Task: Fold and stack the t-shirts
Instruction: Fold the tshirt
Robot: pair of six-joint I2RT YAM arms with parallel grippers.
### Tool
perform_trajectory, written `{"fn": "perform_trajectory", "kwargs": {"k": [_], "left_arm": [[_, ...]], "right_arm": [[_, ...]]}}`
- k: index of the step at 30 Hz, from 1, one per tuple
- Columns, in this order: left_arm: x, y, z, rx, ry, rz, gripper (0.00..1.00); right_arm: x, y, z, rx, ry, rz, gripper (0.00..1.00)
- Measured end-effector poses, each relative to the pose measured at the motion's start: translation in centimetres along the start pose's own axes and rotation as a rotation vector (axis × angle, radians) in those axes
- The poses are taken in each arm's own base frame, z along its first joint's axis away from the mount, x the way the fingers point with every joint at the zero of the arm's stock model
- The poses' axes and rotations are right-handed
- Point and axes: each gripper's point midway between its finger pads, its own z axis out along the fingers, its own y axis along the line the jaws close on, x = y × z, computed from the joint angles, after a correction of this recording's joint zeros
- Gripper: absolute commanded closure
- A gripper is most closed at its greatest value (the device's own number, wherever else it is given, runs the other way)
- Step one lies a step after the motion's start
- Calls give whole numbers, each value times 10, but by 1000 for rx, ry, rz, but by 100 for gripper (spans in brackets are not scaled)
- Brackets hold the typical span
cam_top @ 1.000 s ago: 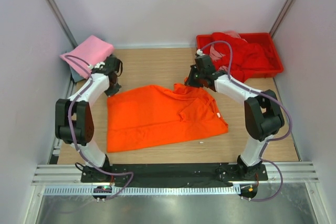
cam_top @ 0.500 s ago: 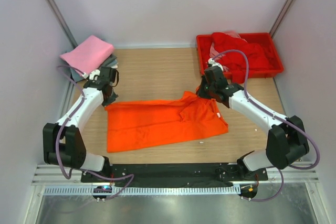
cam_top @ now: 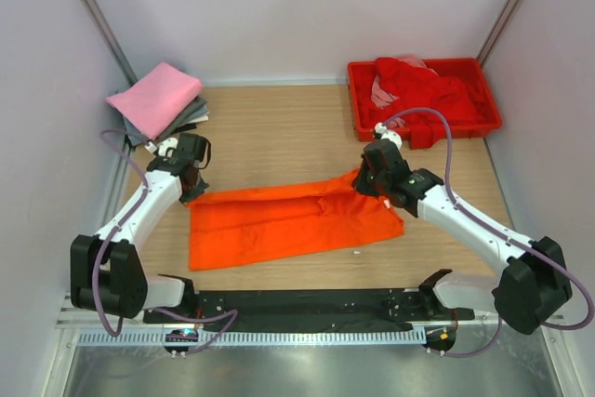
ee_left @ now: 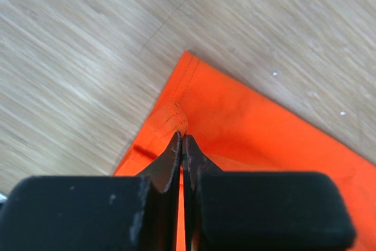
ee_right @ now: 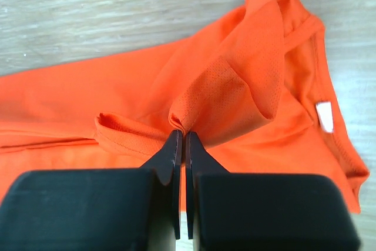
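Observation:
A bright orange t-shirt (cam_top: pixel 288 220) lies across the middle of the wooden table, its far half folded over toward the near edge. My left gripper (cam_top: pixel 197 194) is shut on the shirt's far left corner (ee_left: pixel 167 119). My right gripper (cam_top: pixel 364 185) is shut on a pinched fold of the shirt (ee_right: pixel 217 95) near its collar; a white label (ee_right: pixel 324 116) shows there. A pink t-shirt (cam_top: pixel 155 98) lies folded on a grey one (cam_top: pixel 191 115) at the back left. Red t-shirts (cam_top: pixel 423 90) are heaped in a tray.
A red plastic tray (cam_top: pixel 491 116) stands at the back right, holding the red heap. White walls close in the table on three sides. A black rail (cam_top: pixel 297 304) with both arm bases runs along the near edge.
Both grippers have moved toward the near edge, pulling the orange shirt's far edge with them. The shirt has gone from a broad spread shape to a narrower folded band.

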Motion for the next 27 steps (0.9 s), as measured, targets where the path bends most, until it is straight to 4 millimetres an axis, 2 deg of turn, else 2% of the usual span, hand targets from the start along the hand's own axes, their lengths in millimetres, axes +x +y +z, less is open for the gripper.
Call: {"fn": "perform_trajectory", "kwargs": {"k": [2, 3, 4, 5, 7, 9, 10, 14, 17, 20, 23, 27], "left_arm": [[5, 4, -1, -5, 7, 2, 97], [8, 7, -1, -6, 12, 4, 92], [12, 10, -2, -9, 19, 4, 78], [14, 13, -3, -13, 24, 0, 69], [20, 20, -8, -24, 36, -5, 41], [20, 25, -14, -25, 35, -13, 35], [20, 26, -17, -21, 33, -19, 31], [13, 26, -32, 21, 5, -47, 30], [11, 21, -36, 52, -2, -58, 33], [13, 14, -30, 65, 21, -50, 35], [18, 2, -19, 83, 44, -33, 35], [35, -8, -1, 80, 89, 7, 38]], "right_arm": [[9, -3, -4, 14, 2, 14, 99], [15, -7, -6, 31, 6, 27, 97], [21, -12, -8, 50, 12, 37, 84], [26, -18, -10, 73, 13, 52, 77], [36, -36, -16, 140, 14, 101, 48], [46, -53, -22, 200, 13, 131, 38], [50, -62, -26, 229, 10, 151, 36], [53, -77, -40, 279, -12, 190, 33], [53, -77, -43, 277, -13, 202, 34], [55, -70, -41, 249, 0, 211, 34], [57, -61, -34, 220, 19, 218, 34], [69, -54, -7, 230, 83, 206, 34]]}}
